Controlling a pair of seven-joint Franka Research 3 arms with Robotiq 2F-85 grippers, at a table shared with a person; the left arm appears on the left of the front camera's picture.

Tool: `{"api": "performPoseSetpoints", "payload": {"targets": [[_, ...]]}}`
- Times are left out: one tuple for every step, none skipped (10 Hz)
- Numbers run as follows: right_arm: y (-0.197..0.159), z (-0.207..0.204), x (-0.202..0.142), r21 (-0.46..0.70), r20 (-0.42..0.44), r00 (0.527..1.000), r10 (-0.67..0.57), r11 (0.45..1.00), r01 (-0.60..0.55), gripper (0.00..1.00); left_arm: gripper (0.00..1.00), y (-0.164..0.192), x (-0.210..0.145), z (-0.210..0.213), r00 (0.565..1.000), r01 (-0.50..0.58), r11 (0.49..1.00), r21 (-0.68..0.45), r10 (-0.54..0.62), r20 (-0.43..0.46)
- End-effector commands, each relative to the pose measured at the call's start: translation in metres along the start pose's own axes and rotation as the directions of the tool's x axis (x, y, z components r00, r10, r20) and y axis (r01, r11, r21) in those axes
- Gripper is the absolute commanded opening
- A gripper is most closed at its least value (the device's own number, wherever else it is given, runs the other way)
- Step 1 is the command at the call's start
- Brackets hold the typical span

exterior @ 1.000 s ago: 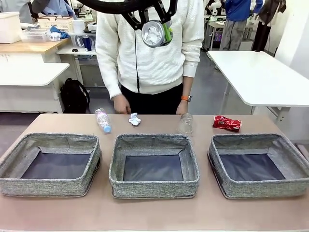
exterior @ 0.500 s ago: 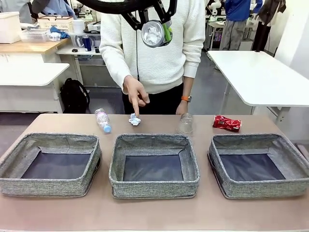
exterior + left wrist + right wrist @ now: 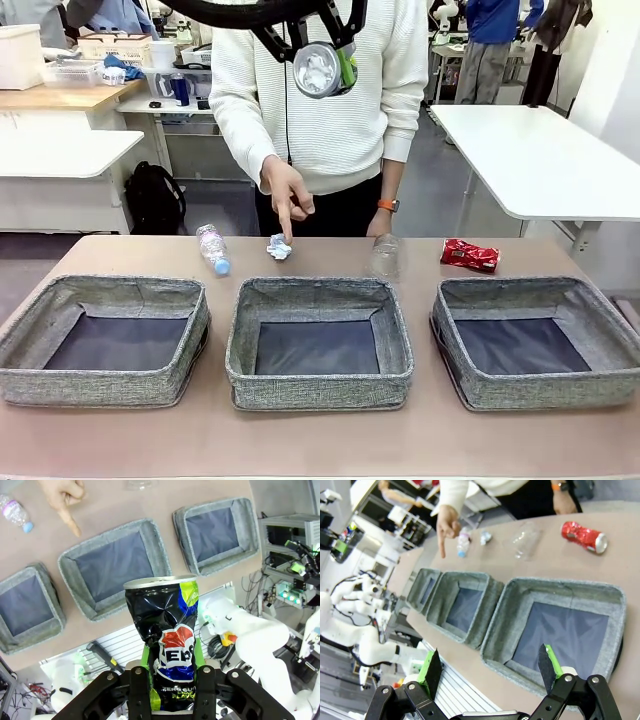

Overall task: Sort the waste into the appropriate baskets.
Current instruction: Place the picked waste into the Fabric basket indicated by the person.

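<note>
Crushed dark can (image 3: 165, 615): clamped in left pincer (image 3: 172, 677), high over the three grey baskets (image 3: 320, 385). Right pincer (image 3: 490, 667) gaping, empty. Farther off over the counter (image 3: 320, 445), a person's hand (image 3: 288, 190) pointing toward the middle basket. Apparently mid-carry; next, choosing a basket, lowering, letting go.
</note>
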State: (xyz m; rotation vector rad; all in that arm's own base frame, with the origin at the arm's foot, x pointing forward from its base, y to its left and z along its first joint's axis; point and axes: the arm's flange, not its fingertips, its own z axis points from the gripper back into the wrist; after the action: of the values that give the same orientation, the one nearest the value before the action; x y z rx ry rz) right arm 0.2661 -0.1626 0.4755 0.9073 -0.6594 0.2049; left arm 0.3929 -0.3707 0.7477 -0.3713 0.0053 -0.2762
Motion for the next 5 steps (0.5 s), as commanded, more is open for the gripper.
{"api": "performPoseSetpoints", "payload": {"targets": [[-0.001, 0.0, 0.003, 0.016, 0.023, 0.999, 0.023, 1.0, -0.023, 1.0, 0.34, 0.006, -0.003, 0.001, 1.0, 0.013, 1.0, 0.006, -0.014, 0.016], [-0.001, 0.0, 0.003, 0.016, 0.023, 0.999, 0.023, 1.0, -0.023, 1.0, 0.34, 0.0, 0.0, 0.0, 1.0, 0.0, 1.0, 0.0, 0.0, 0.0], [-0.001, 0.0, 0.003, 0.016, 0.023, 0.999, 0.023, 1.0, -0.023, 1.0, 0.34, 0.094, 0.026, -0.118, 0.998, -0.027, 1.0, 0.006, 0.027, 0.06], [-0.001, 0.0, 0.003, 0.016, 0.023, 0.999, 0.023, 1.0, -0.023, 1.0, 0.34, 0.093, 0.02, -0.116, 0.992, -0.059, 0.998, 0.022, 0.056, 0.109], [-0.001, 0.0, 0.003, 0.016, 0.023, 0.999, 0.023, 1.0, -0.023, 1.0, 0.34, 0.092, 0.015, -0.114, 0.979, -0.123, 0.991, 0.045, 0.114, 0.17]]}}
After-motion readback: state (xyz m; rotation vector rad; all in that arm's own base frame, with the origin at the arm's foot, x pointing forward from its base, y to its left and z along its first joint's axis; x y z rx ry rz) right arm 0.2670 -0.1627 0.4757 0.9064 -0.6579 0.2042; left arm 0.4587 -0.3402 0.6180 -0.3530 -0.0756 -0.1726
